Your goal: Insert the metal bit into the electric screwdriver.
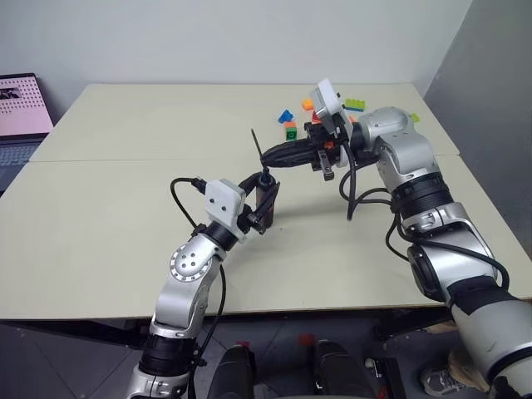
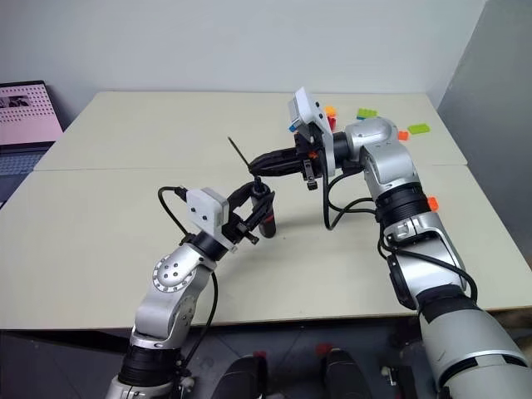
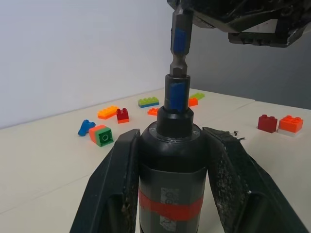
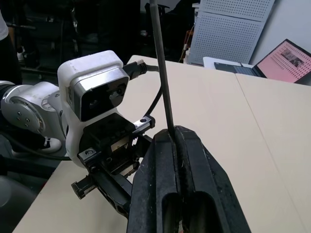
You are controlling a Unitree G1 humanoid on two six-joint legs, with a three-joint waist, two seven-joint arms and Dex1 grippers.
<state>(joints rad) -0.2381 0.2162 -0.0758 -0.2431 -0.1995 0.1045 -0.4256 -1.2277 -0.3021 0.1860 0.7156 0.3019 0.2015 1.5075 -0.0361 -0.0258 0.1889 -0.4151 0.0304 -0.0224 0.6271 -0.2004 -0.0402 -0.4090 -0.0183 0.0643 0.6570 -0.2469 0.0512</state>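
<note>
Pale beige tabletops (image 1: 108, 241) stretch beneath the two arms, with toy bricks (image 3: 109, 112) scattered at the far side and a laptop (image 1: 21, 116) glowing at the edge. Well above the surface, the left gripper (image 1: 264, 199) is clamped on the electric screwdriver (image 3: 170, 179), its two black fingers pressed against the barrel on either side of the red band, the tool's socket end pointing up. Directly over it, the right gripper (image 1: 264, 156) reaches across with its fingers pinched tight around the metal bit (image 4: 163, 73), whose thin shaft sticks out above the fingers. In the left wrist view the bit's hexagonal lower end (image 3: 179, 43) stands upright on the mouth of the screwdriver's socket, lined up with it and apparently just entering. Both pick-ups look done and the alignment appears good; what remains, by my reading, is pressing the bit fully home, then letting go of it. How deep it already sits cannot be told.
</note>
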